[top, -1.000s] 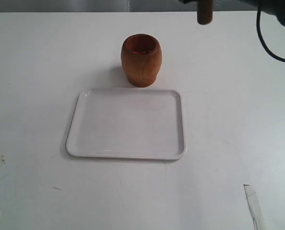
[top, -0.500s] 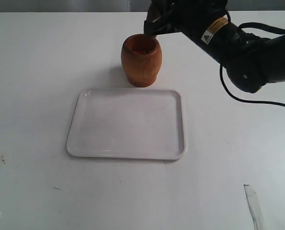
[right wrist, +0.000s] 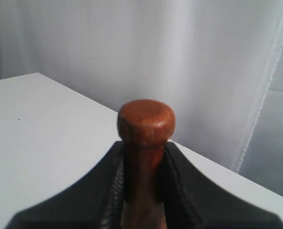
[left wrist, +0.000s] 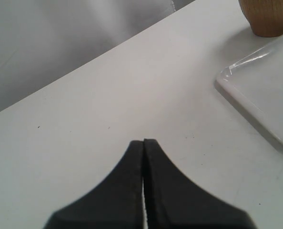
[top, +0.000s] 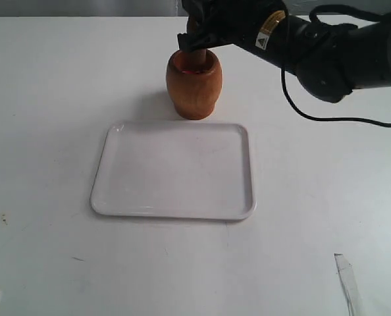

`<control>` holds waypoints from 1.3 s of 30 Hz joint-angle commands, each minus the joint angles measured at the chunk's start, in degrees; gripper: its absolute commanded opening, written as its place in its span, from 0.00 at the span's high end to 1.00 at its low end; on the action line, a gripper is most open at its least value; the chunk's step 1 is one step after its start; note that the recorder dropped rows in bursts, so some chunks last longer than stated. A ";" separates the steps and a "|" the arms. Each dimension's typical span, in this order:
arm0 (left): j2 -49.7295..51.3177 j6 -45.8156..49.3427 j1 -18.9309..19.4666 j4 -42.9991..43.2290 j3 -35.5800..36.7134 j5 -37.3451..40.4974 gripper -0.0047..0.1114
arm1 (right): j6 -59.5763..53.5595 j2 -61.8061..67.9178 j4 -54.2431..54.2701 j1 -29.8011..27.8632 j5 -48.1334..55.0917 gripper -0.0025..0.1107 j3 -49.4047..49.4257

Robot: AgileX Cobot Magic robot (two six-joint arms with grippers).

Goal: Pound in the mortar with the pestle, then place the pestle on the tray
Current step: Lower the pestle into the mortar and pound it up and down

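The light brown mortar (top: pixel 194 89) stands upright just behind the white tray (top: pixel 176 212). My right gripper (top: pixel 194 41) sits directly over the mortar's mouth, shut on the pestle. The pestle's reddish-brown handle and round knob (right wrist: pixel 146 119) stick up between the fingers (right wrist: pixel 110 181). Its thick end is hidden by the gripper and the mortar's rim. My left gripper (left wrist: pixel 144 141) is shut with nothing in it and hovers over bare table. In its view the tray's corner (left wrist: pixel 256 102) and the mortar's foot (left wrist: pixel 270 19) lie off to one side. The exterior view does not show it.
A black cable (top: pixel 314 113) loops down from the right arm in the air above the table to the right of the mortar. A clear strip (top: pixel 348 284) lies near the front right edge. A pale curtain (right wrist: pixel 179 52) hangs beyond the table's edge.
The right arm came in from the upper right with the pestle, moved left and went down onto the mortar's mouth. Mortar and tray have stayed where they were.
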 commanded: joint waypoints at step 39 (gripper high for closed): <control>-0.07 -0.47 -0.44 -0.42 0.03 -0.17 0.96 | -1.91 1.38 0.26 0.20 -3.99 0.98 -1.50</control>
